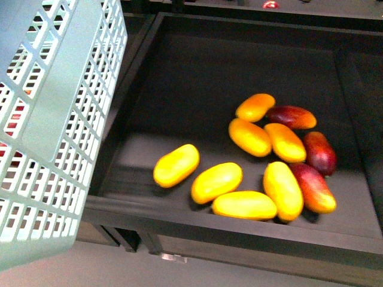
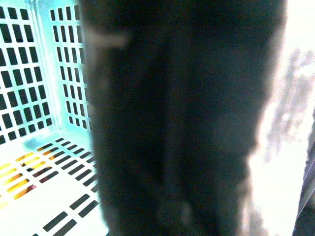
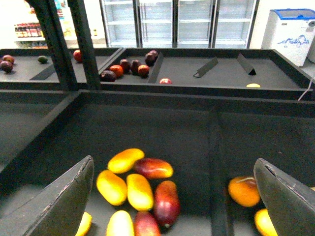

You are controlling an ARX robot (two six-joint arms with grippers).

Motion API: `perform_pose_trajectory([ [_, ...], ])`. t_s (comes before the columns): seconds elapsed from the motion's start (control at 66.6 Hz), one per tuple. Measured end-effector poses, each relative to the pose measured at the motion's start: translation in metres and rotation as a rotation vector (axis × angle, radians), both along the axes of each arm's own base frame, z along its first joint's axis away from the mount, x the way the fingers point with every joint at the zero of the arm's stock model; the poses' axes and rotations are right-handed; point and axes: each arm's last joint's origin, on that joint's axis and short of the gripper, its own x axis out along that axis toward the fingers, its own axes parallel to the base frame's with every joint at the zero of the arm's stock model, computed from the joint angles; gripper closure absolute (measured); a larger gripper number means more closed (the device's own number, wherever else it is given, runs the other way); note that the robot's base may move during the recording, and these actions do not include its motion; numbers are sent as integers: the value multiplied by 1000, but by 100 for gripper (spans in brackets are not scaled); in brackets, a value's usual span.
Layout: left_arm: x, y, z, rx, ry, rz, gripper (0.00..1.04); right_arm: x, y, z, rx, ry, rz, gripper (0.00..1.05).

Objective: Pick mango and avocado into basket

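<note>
The teal slotted basket hangs tilted at the left, over the black bin's left edge. My left gripper is shut on the basket; a dark blurred mass fills the left wrist view beside the basket's inner wall and hides the jaws. Several yellow mangoes lie in the bin, the nearest to the basket being one mango. I cannot tell which one is the task's. My right gripper hangs open above the pile, its fingers wide apart with nothing between them. The avocado is likely the small dark green fruit in the far bin at the upper left of the right wrist view.
Dark red mangoes lie mixed in at the pile's right side. The black bin has raised walls, and a divider separates it from orange fruit. A farther shelf holds red apples. Glass-door fridges stand behind.
</note>
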Motion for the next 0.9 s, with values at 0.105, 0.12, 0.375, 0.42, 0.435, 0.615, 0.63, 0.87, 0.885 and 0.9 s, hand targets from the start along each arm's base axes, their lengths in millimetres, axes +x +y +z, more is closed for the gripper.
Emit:
perform_pose_trajectory([
  [0.105,0,0,0,0,0,2,92,0,0,0,0,0,3,9],
  [0.12,0,0,0,1,0,2,92,0,0,0,0,0,2,9],
  [0.375,0,0,0,-1,0,-1,92,0,0,0,0,0,0,9],
  [0.42,0,0,0,0,0,2,92,0,0,0,0,0,0,9],
  [0.435,0,0,0,0,0,3,92,0,0,0,0,0,0,9],
  [0.615,0,0,0,0,1,0,92,0,0,0,0,0,2,9],
  [0.63,0,0,0,-1,1,1,92,0,0,0,0,0,2,9],
  [0.87,0,0,0,1,1,2,92,0,0,0,0,-1,0,9],
  [0.885,0,0,0,0,1,1,92,0,0,0,0,-1,0,9],
  [0.9,0,0,0,0,1,1,92,0,0,0,0,-1,-1,9],
])
